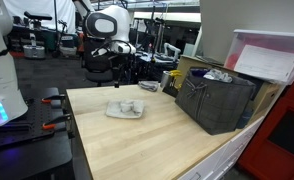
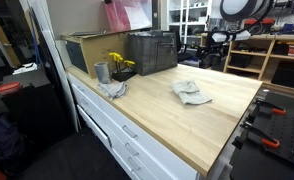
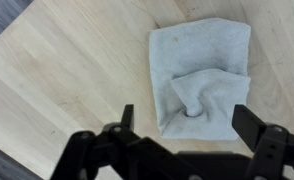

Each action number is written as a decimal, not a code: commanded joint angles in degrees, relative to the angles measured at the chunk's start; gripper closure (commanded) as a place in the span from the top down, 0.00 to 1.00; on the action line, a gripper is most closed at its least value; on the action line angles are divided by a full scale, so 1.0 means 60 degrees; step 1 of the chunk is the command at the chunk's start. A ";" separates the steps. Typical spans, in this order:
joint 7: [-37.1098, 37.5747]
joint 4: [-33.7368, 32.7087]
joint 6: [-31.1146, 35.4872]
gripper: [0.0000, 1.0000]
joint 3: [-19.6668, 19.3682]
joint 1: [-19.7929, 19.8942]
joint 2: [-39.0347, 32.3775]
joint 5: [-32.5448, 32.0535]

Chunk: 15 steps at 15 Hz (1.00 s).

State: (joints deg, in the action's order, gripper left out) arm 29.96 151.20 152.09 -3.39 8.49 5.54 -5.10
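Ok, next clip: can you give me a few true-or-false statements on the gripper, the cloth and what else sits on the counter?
1. The gripper is open and holds nothing. True.
2. The grey cloth is spread perfectly flat. False: the wrist view shows part of it bunched into a raised fold.
3. The grey cloth lies inside the dark crate. False: it lies on the wooden countertop, apart from the crate.
4. Yellow flowers show beside a metal cup near the counter's edge. True.
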 commanded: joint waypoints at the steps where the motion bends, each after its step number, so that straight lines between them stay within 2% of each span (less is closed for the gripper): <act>1: -0.0010 -0.0009 -0.0020 1.00 0.0005 0.0006 0.0028 0.0011; 5: 0.0067 -0.0084 0.0039 1.00 -0.0030 0.0072 -0.0288 -0.0065; 15: -0.0614 -0.0580 0.1863 1.00 -0.0231 -0.0433 -0.2796 0.1512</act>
State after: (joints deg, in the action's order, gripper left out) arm 28.55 150.00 160.20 -3.61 6.90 -7.11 0.73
